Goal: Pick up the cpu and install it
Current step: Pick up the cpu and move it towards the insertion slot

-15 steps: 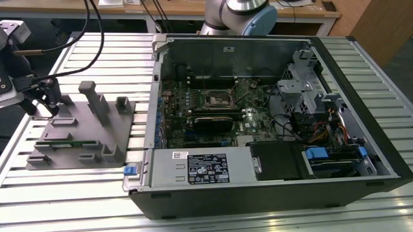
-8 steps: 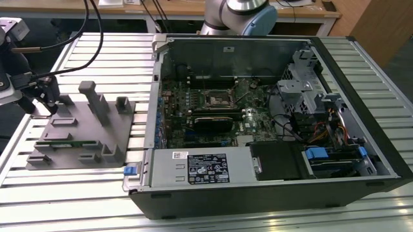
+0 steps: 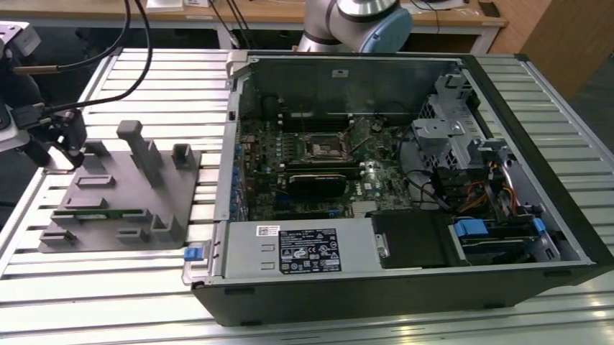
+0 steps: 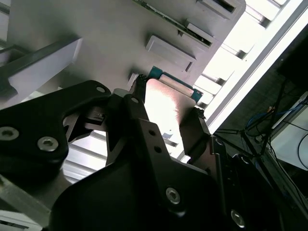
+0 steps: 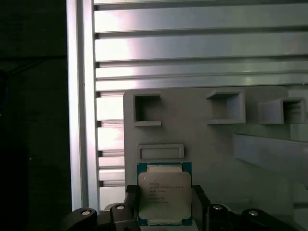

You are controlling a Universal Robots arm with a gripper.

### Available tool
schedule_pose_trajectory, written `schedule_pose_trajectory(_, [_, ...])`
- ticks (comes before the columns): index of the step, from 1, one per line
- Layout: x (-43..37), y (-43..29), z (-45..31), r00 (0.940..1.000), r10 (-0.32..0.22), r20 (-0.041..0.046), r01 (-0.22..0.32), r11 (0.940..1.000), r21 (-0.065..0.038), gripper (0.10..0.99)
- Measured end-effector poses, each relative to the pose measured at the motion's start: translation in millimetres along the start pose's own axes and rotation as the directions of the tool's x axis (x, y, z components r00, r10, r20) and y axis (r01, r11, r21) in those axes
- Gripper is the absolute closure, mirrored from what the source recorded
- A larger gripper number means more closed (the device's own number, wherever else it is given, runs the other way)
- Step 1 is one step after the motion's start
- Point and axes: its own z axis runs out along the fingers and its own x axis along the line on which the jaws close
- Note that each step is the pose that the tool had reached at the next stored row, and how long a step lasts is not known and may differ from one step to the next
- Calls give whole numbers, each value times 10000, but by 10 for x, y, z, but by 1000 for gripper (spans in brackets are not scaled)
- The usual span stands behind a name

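Two black fingers (image 5: 131, 201) of the gripper (image 5: 164, 206) press on opposite edges of the cpu (image 5: 164, 188), apparently clamping it. The chip lies flat directly between them, over the grey tray (image 5: 216, 139), well apart from the computer case (image 3: 403, 180).

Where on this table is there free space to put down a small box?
Free: the table slats between the tray and the near edge, at the exterior view's left. Crowded: inside the case, and the tray corner where the hand grips the cpu.
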Motion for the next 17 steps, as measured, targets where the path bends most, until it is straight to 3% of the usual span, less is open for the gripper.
schedule_pose_trajectory(17, [0,4,-102,10000,0,0,0,10000,0,553])
